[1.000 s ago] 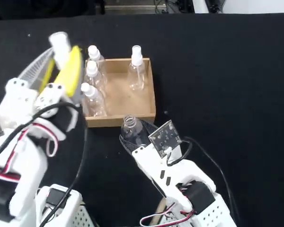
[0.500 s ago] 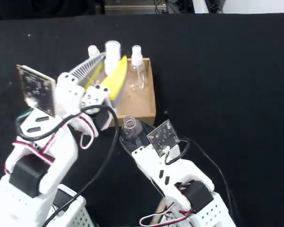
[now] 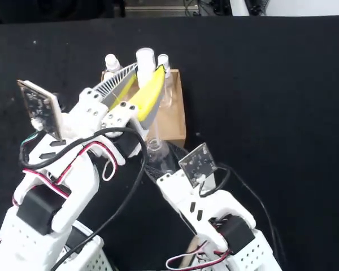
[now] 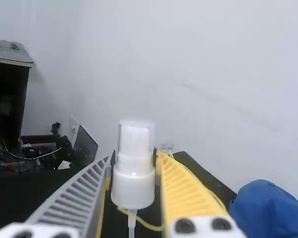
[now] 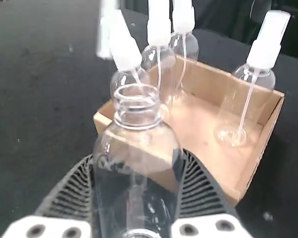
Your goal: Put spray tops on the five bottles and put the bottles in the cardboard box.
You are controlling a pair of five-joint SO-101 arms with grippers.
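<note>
Since a second ago the left arm has swung from the left of the cardboard box (image 3: 178, 129) to a spot above it; the right arm has kept its place.

Left gripper (image 4: 133, 166): we see the grey and yellow fingers closed on a white spray top (image 4: 135, 139). It stands upright between them, cap clear of the fingertips, dip tube hanging down between. From the high view it sits over the box's far edge.

Right gripper (image 5: 137, 161): clamped around the body of an uncapped bottle (image 5: 136, 114). The bottle is upright, its open neck above the fingertips, just in front of the box's near wall.

Four capped bottles (image 5: 251, 79) stand in the box, three along one side and one at the other.
</note>
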